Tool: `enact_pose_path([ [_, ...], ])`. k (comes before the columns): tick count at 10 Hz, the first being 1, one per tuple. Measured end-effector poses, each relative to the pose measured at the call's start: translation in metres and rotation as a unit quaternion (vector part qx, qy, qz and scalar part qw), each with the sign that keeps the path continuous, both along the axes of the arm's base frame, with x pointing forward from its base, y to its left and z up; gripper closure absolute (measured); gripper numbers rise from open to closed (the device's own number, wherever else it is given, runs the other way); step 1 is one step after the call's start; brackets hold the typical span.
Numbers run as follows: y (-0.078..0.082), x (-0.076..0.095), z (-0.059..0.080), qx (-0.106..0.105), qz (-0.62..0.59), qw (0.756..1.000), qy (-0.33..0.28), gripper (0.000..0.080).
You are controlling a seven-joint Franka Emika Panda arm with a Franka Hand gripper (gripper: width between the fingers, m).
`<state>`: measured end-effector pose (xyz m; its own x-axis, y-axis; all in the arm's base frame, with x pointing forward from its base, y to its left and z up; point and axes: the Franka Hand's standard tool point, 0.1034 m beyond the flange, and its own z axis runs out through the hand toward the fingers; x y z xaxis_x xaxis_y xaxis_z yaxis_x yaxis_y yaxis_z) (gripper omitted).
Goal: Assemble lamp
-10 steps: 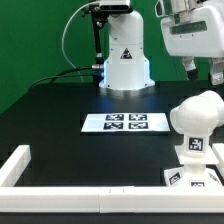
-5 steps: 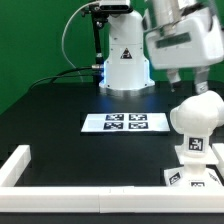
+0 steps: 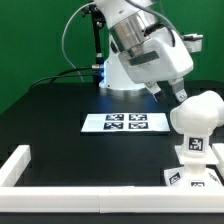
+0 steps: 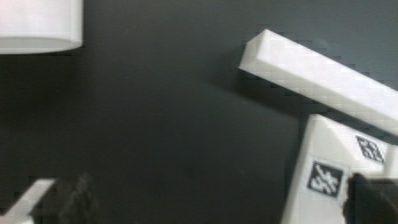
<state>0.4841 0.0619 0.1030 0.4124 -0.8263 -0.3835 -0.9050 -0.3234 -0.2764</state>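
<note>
Our pincer (image 3: 168,92) hangs empty, jaws parted, above the table's far right part. Nearest us, by the front right corner, the bulb (image 3: 197,112) already sits on the lamp base (image 3: 194,160), so we judge only the shade, unseen here, remains. No readable writing anywhere, only square tags there and on the marker board (image 3: 124,123) mid-table.

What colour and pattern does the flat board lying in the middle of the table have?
The marker board is white with black-and-white square tags, clearest in the exterior view.
</note>
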Motion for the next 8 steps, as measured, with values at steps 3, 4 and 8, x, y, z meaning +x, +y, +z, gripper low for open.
enact_pose_path([
  [3,-0.003,-0.008,-0.004,0.079,0.006,0.997,-0.002,0.0101],
  [4,-0.004,-0.011,-0.007,0.112,-0.002,0.994,-0.006,0.0101],
  [8,0.007,-0.016,-0.011,0.123,-0.006,0.992,-0.005,0.0101],
])
